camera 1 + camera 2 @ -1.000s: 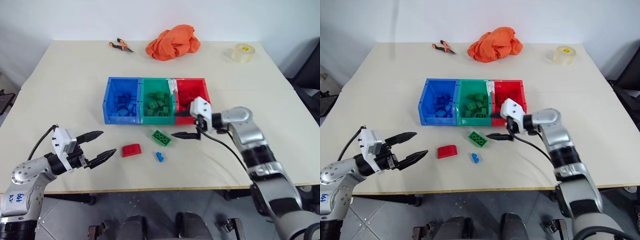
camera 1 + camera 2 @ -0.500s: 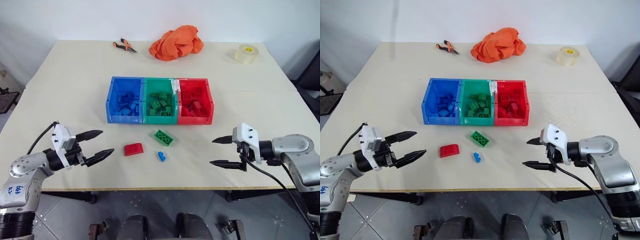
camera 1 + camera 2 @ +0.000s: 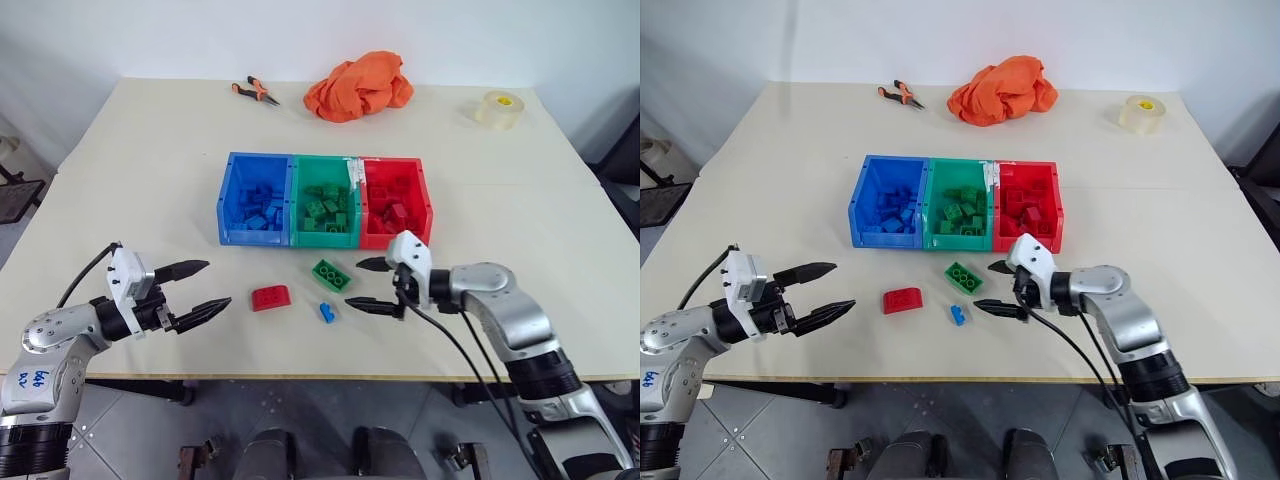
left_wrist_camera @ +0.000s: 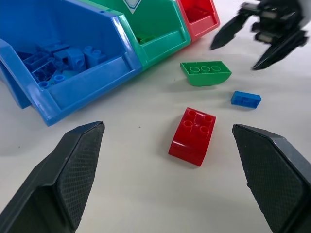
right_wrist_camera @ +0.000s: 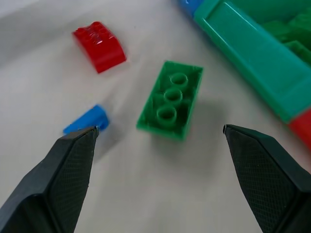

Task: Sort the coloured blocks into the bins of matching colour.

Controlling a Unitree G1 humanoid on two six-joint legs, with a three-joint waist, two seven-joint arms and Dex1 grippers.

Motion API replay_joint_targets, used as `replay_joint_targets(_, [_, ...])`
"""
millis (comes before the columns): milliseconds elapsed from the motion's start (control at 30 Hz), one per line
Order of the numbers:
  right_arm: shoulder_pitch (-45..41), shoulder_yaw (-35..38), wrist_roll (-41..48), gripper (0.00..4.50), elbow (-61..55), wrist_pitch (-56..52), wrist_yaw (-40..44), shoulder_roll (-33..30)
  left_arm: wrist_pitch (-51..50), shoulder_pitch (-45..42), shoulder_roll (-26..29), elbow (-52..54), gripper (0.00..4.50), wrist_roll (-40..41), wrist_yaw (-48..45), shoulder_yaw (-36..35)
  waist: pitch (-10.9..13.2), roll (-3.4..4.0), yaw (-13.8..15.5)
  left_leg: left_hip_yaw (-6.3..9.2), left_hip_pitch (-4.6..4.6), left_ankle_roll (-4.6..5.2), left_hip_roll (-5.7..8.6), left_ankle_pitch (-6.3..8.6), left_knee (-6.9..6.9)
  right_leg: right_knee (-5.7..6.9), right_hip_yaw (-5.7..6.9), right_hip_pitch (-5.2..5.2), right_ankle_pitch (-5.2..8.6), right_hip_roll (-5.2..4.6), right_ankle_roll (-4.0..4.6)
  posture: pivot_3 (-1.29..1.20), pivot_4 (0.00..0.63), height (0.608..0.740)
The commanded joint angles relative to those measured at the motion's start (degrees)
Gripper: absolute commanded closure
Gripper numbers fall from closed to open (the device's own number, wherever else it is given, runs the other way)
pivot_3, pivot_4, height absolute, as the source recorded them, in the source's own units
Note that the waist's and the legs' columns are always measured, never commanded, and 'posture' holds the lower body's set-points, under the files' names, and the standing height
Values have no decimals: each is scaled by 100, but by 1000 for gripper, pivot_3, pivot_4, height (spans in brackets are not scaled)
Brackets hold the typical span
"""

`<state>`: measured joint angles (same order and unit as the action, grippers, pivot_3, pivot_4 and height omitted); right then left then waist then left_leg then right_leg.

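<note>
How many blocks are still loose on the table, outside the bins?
3: a red block, a green block in front of the green bin, and a small blue block nearest the table edge. None looks hidden.

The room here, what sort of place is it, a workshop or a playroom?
Probably a workshop or test room: a plain table against a bare wall, with pliers and a roll of tape beside sorting bins of toy bricks.

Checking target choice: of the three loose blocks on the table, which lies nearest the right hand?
The green block, just beside the open right hand; the small blue block sits slightly farther, and the red block lies farthest.
</note>
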<state>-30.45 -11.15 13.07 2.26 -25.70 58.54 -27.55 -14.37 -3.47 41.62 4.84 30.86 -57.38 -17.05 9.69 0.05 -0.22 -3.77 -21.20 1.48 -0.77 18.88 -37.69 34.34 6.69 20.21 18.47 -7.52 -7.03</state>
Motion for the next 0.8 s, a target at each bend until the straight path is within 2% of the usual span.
replay_joint_targets(33, [-214,-37,-85,211,355,350,-37,147,36,162,23,299,0,67,43,-194,-1,-2,-6,0,0,0,1,0,-1,8,0,1,0,0,0,0,150,740])
replay_joint_targets(200, [-552,-123,-276,211,1158,741,-176,542,31,404,-10,468,0,100,140,-323,-1,-1,-69,1,5,-1,-3,0,1,17,1,4,0,0,0,0,150,740])
replay_joint_targets(433, [-666,-298,-380,211,1490,803,-130,786,-136,590,-69,894,0,156,378,-369,-1,-2,-139,9,4,-1,-2,0,1,43,-4,14,0,-4,0,0,150,740])
replay_joint_targets(567, [-606,-298,-385,1461,1340,765,-119,771,-196,597,-93,983,0,163,454,-356,-1,-1,-143,7,4,-2,-4,0,3,43,-4,16,0,-2,0,0,150,740])
replay_joint_targets(700, [-477,-264,-316,2906,908,721,13,619,-240,572,-113,1030,0,170,504,-324,-1,-1,-136,9,3,-2,-3,0,3,43,-5,16,0,-3,0,0,150,740])
replay_joint_targets(733, [-449,-230,-280,3050,752,687,53,564,-260,569,-111,1044,0,181,505,-324,-1,-1,-137,8,3,-2,-3,0,3,42,-7,16,0,-4,0,0,150,740])
replay_joint_targets(800, [-424,-120,-162,3038,404,610,138,435,-294,573,-81,1049,0,208,458,-343,0,-1,-136,8,3,-2,-3,0,3,42,-7,16,0,-4,0,0,150,740])
